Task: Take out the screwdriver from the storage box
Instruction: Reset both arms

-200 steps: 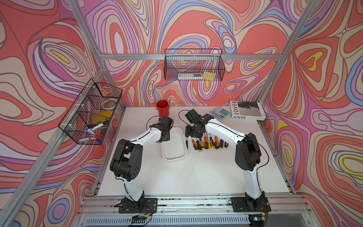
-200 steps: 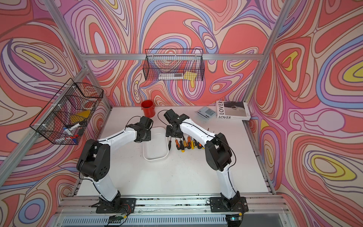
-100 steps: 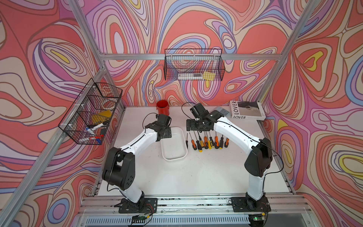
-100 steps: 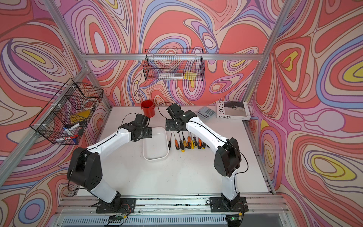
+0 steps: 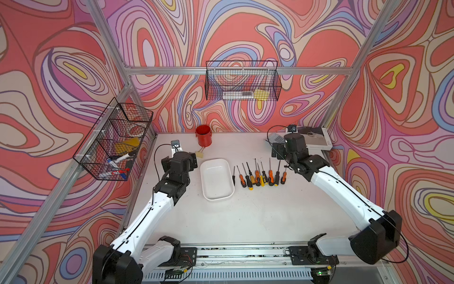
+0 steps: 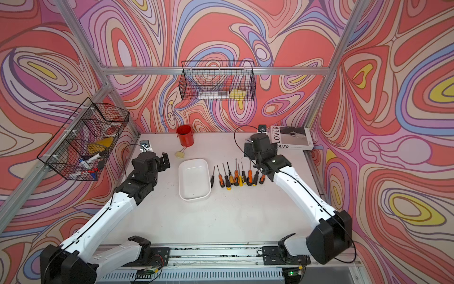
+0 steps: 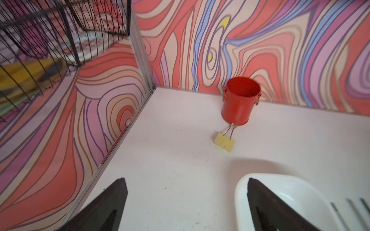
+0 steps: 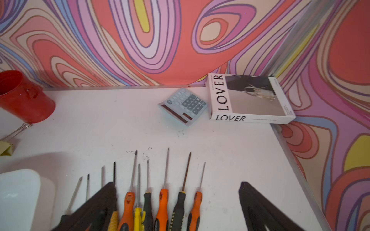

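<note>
The white storage box [image 5: 205, 172] lies open at mid-table in both top views, and I see nothing inside it [image 6: 183, 169]. Several screwdrivers [image 5: 256, 173] with orange, black and yellow handles lie in a row on the table just right of it. My left gripper [image 5: 180, 161] hangs left of the box, open and empty; in the left wrist view its jaws [image 7: 186, 180] stand wide apart, with the box's corner [image 7: 240, 188] behind one finger. My right gripper [image 5: 286, 153] is open and empty over the far end of the row, and the screwdrivers [image 8: 162, 206] show between its fingers [image 8: 177, 183].
A red cup [image 5: 203, 139] stands at the back with a yellow binder clip [image 5: 199, 155] in front of it. A calculator [image 8: 183, 106] and a book [image 5: 317, 140] lie at the back right. Black wire baskets hang on the back wall [image 5: 242, 83] and left wall [image 5: 113, 140].
Both arms have swung outward from the middle: the left gripper away from the box to the left, the right gripper to the right and back from the row of screwdrivers.
</note>
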Tool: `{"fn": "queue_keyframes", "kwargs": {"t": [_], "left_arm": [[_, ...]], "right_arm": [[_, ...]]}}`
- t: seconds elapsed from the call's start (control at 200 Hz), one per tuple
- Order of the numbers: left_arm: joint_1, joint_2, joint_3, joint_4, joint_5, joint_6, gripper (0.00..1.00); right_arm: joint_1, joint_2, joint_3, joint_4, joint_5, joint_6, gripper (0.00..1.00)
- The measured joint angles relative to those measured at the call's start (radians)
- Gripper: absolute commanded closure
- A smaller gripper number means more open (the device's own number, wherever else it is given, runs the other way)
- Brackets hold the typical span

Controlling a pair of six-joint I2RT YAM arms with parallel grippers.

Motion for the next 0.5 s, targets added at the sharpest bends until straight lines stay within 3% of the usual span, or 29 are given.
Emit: {"fn": "queue_keyframes", "kwargs": {"t": [0.185, 0.31, 0.496], "left_arm": [[0.043, 0.083, -0.21, 0.212, 0.027, 0.074, 0.01], [0.043, 0.152, -0.227, 0.315, 0.039, 0.106, 0.01], [0.045, 0.237, -0.243, 0.476, 0.051, 0.176, 0.01]], "right_arm": [[-0.04, -0.062, -0.306, 0.363, 0.04, -0.173, 0.02], [-0.103, -0.06, -0.472, 0.566, 0.02, -0.239, 0.02], [-0.184, 0.034, -0.568, 0.802, -0.06, -0.24, 0.02]]}}
